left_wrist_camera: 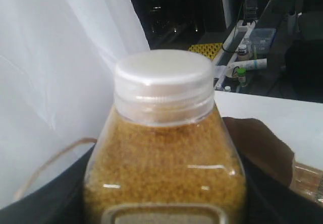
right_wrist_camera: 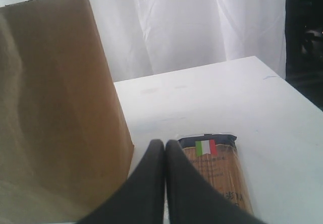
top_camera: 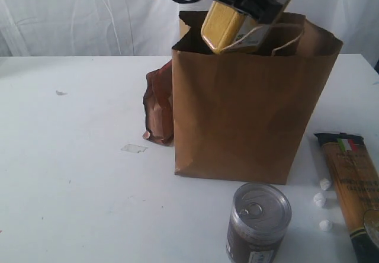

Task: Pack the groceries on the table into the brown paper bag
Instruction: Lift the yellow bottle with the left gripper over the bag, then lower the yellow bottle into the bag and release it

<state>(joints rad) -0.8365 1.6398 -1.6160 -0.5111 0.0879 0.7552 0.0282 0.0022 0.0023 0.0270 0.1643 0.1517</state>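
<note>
Yellow-grain bottle (top_camera: 220, 25) hangs tilted at the mouth of the brown paper bag (top_camera: 249, 121), top centre of the exterior frame, clamped in the left gripper (top_camera: 249, 8). The bag stands upright on the table (top_camera: 71, 174). Brown pouch (top_camera: 159, 106) sits just beside the bag's left side. Pull-tab can (top_camera: 259, 221) stands at bottom centre, and the spaghetti packet (top_camera: 355, 186) lies at lower right. Right gripper (right_wrist_camera: 165, 151): jaws pressed together, empty, well above the table.

the spaghetti packet (top_camera: 354, 186) at four o'clock runs off the exterior view's right and bottom edges. the pull-tab can (top_camera: 259, 218) at six o'clock loses its base to the bottom edge; its label is too small to read. the brown paper bag (top_camera: 243, 115) hides part of the brown labelled pouch (top_camera: 157, 106) at its nine o'clock.
</note>
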